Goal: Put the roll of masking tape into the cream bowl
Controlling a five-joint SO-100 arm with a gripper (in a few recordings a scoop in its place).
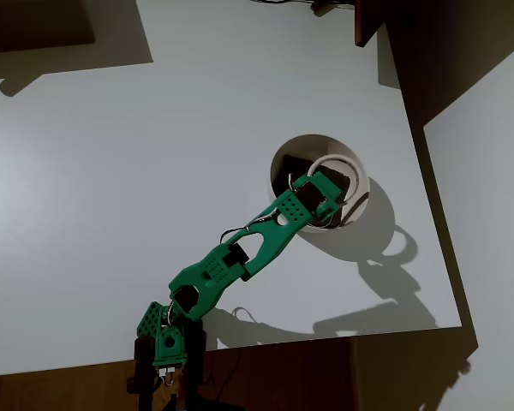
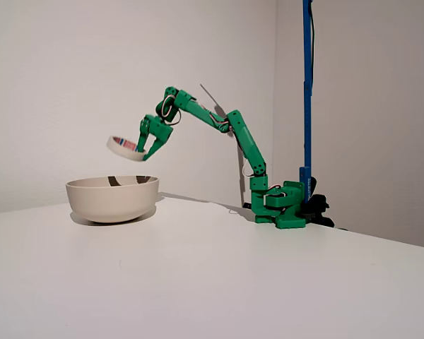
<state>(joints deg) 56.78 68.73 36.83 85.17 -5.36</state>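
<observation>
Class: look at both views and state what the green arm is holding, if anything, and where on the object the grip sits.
The end effector holds the roll of masking tape by its ring wall, above the cream bowl.

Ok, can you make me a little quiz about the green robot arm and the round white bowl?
1. True or false: the small cream-white roll of masking tape already lies inside the round cream bowl.
2. What is holding the tape? A) a person's hand B) the green two-finger gripper C) nothing
3. Fill in: in the fixed view the tape hangs ___ the bowl's rim.

Key:
1. False. It is in the air, clear of the bowl.
2. B. The gripper is shut on the roll's edge.
3. Above. In the overhead view the tape sits over the bowl's opening.
</observation>
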